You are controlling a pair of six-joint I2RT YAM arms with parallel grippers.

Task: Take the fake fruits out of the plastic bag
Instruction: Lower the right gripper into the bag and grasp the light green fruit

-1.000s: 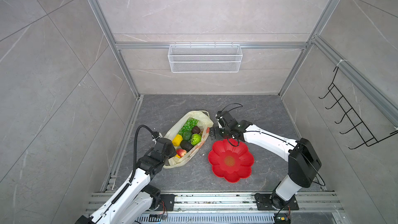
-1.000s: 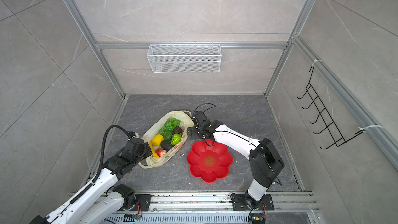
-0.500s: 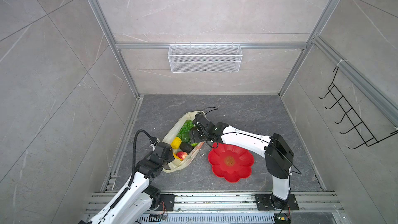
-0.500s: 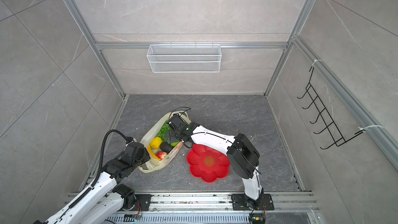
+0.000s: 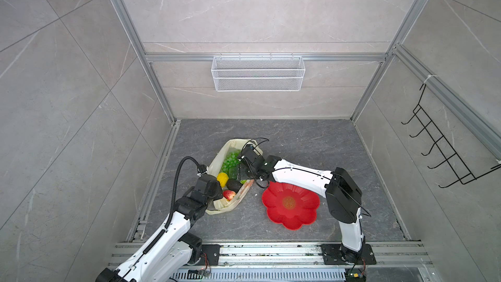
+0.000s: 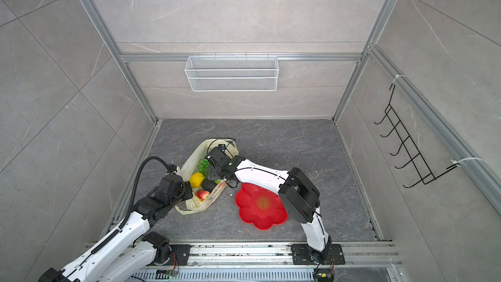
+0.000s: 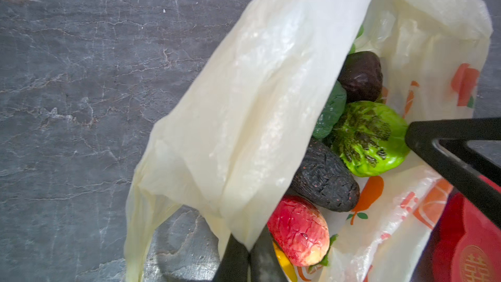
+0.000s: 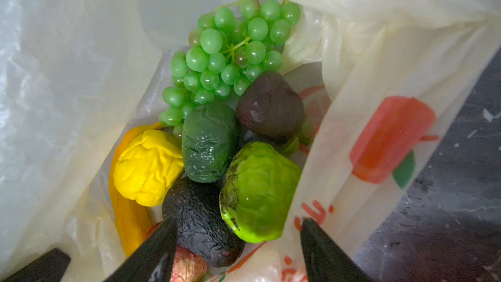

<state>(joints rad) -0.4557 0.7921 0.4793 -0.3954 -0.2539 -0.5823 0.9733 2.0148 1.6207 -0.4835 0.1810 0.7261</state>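
We read one sign only: a gold double-happiness character (image 5: 289,202), 囍, at the centre of the red flower-shaped plate (image 5: 303,218), seen in both top views. On the plastic bag (image 8: 352,82) we see orange lettering (image 8: 315,208), too broken to read.

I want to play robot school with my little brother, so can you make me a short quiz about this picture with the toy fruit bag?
1. True or false: the red plate holds no fruit.
2. Pick one. What does the left gripper pinch? A) the edge of the plastic bag B) the red plate C) nothing
3. One word: is the right gripper, reaching into the bag's mouth, open or shut?

Key: 1 true. 2 A. 3 open.
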